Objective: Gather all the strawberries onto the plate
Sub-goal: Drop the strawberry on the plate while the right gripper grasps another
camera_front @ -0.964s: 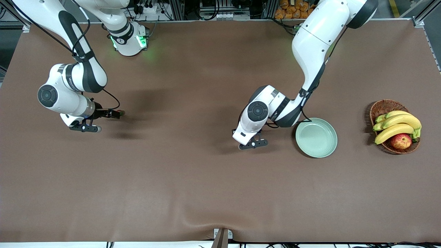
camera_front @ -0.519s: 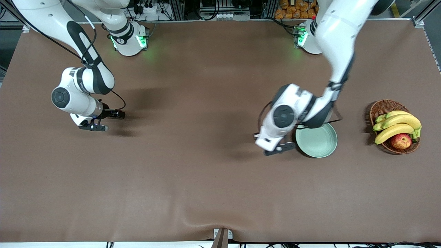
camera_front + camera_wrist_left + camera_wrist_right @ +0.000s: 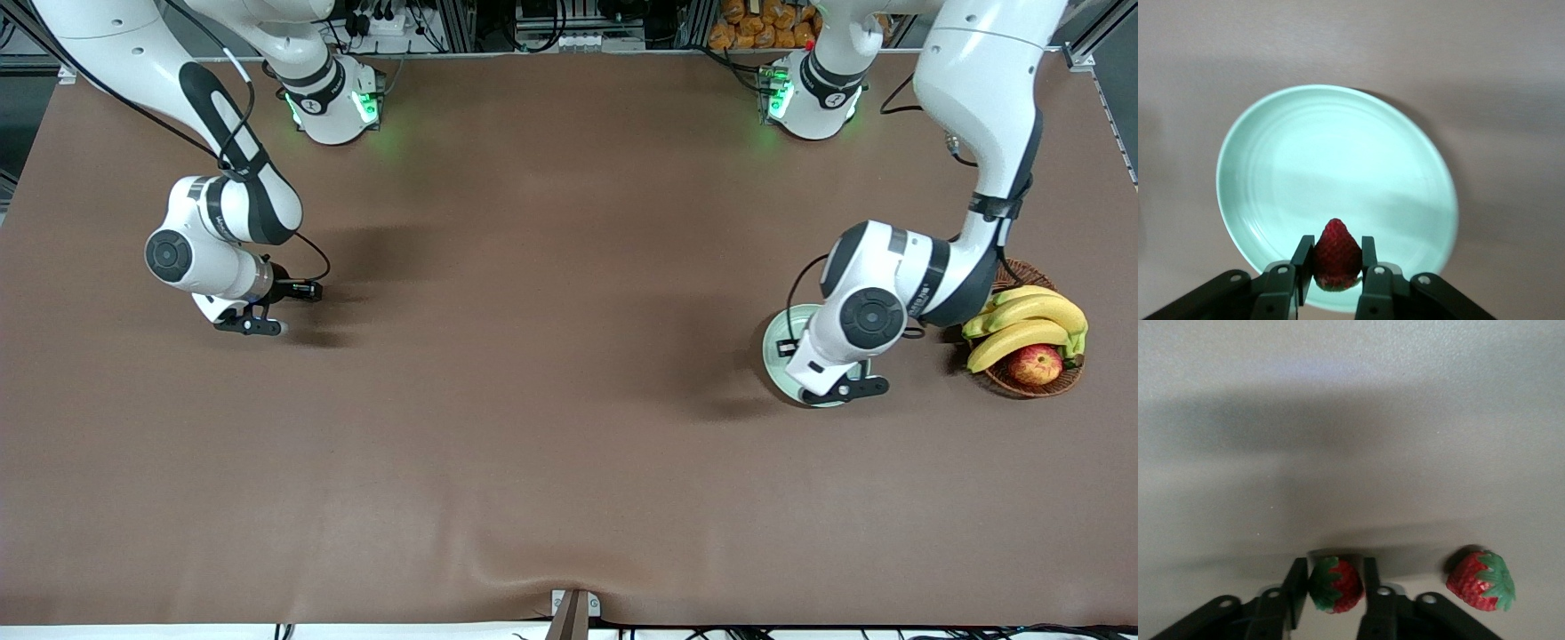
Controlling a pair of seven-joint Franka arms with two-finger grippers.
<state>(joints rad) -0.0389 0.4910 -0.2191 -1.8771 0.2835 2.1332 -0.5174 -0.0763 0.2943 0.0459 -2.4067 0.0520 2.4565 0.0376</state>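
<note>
Plate (image 3: 1338,167) holds no berries yet. Left gripper (image 3: 1336,270) hangs over it, clamped on one strawberry (image 3: 1336,253). Right gripper (image 3: 1333,585) pinches a second strawberry (image 3: 1335,584) at the table; a third strawberry (image 3: 1479,580) lies beside it.

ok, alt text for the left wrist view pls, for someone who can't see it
The left claw is shut on a red strawberry, held over the edge of a pale mint-green plate that has nothing in it. The plate sits on the brown table.
</note>
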